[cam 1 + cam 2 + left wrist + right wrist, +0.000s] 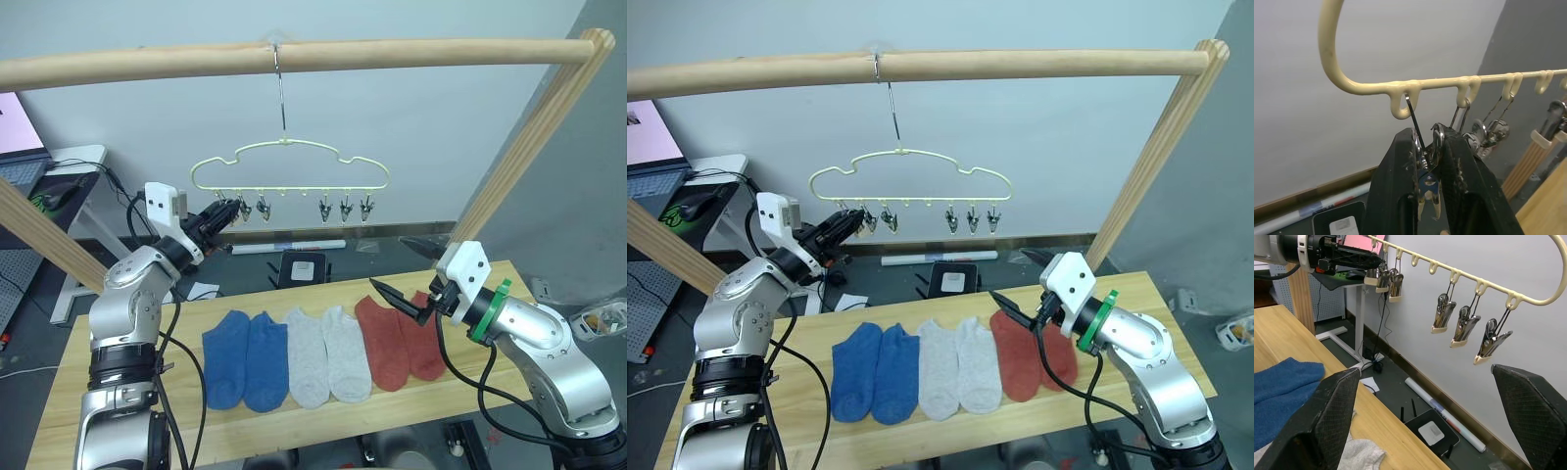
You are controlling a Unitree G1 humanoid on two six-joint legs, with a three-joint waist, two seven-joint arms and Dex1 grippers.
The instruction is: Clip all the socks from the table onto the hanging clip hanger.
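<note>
Lying in a row on the desk [127,411], nearest the camera, are six socks, toes toward the near edge: two blue socks [245,357], two grey socks [328,354] and two red socks [397,341], each pair touching side by side. None is clipped yet. High above the red socks hovers the right pincer [404,298], its fingers spread wide and holding nothing. Farther back and at about the same height, the left pincer [227,213] is closed on the end clip [1426,169] at the robot's left end of the hanger [290,166]; the left wrist view shows both fingers pressed against the clip's metal handles. The hanger hangs by its long hook from a wooden pole [294,57], and its other clips [1465,325] dangle free, none holding a sock.

Risks, as judged from this arrangement: the hanger is free to swing on its hook, so a push or pull by the left pincer could tilt it and shift the clip out of line. A squeeze too weak would leave the clip shut when a sock arrives. The right pincer could gather both red socks at once, since they touch.
</note>
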